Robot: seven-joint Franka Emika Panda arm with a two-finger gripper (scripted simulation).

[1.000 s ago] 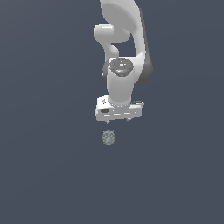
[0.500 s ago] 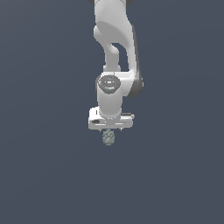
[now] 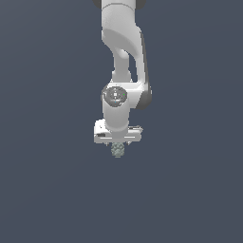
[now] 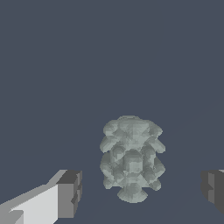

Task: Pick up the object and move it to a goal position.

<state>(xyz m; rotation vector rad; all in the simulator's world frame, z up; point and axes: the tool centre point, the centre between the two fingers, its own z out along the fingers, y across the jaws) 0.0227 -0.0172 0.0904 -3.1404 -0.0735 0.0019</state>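
**Spread fingers straddling the lump**

I am seeing the gripper (image 4: 140, 192) standing wide apart, its two dark pads (image 4: 70, 192) sitting on either side of the object (image 4: 131, 159) with clear gaps, touching nothing. The grey-green, bumpy object is lying between them on the dark blue-grey floor (image 4: 65, 65). In the exterior view, the gripper (image 3: 117, 148) is pointing straight down, and the object (image 3: 117, 150) is showing just below the white hand, near the middle of the scene. The white arm (image 3: 122, 42) is rising upward behind it.
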